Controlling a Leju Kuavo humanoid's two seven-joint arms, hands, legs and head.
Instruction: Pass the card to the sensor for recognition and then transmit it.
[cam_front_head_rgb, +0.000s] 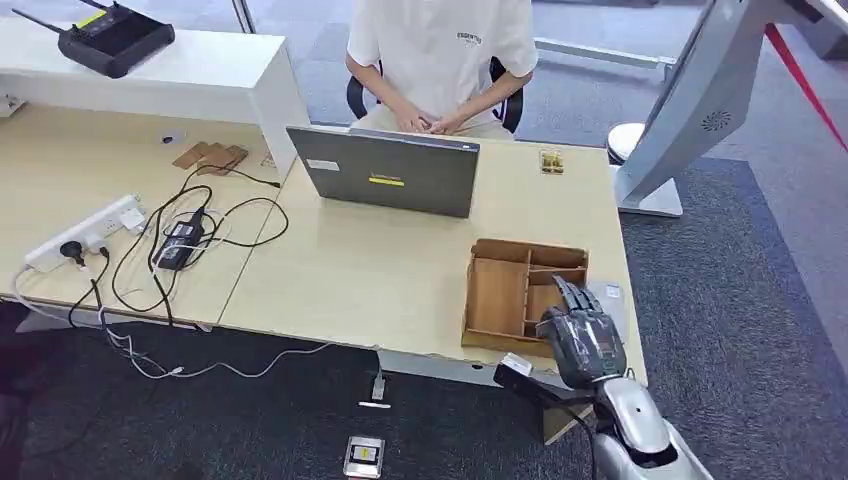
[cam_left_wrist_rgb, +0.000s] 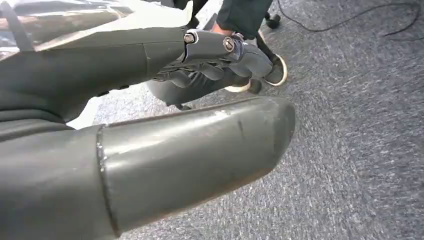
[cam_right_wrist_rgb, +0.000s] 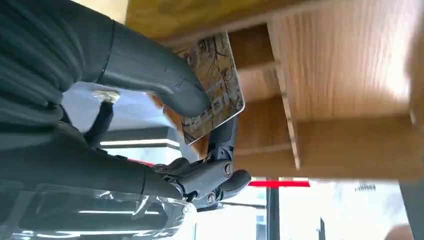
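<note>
- Right hand (cam_right_wrist_rgb: 165, 100): thumb and fingers pinch the card (cam_right_wrist_rgb: 215, 85) over the wooden organizer (cam_front_head_rgb: 520, 285), near the table's (cam_front_head_rgb: 380, 270) front right corner.
- Left hand (cam_left_wrist_rgb: 215, 55): hangs over carpet, fingers curled, holding nothing.
- Handling: lift the card straight clear of the dividers, grip firm.

The right hand (cam_right_wrist_rgb: 165, 100) pinches a patterned card (cam_right_wrist_rgb: 215, 85) between thumb and fingers, just beside the wooden organizer (cam_right_wrist_rgb: 340, 85), whose dividers and compartments lie at the card's 3 o'clock.
</note>
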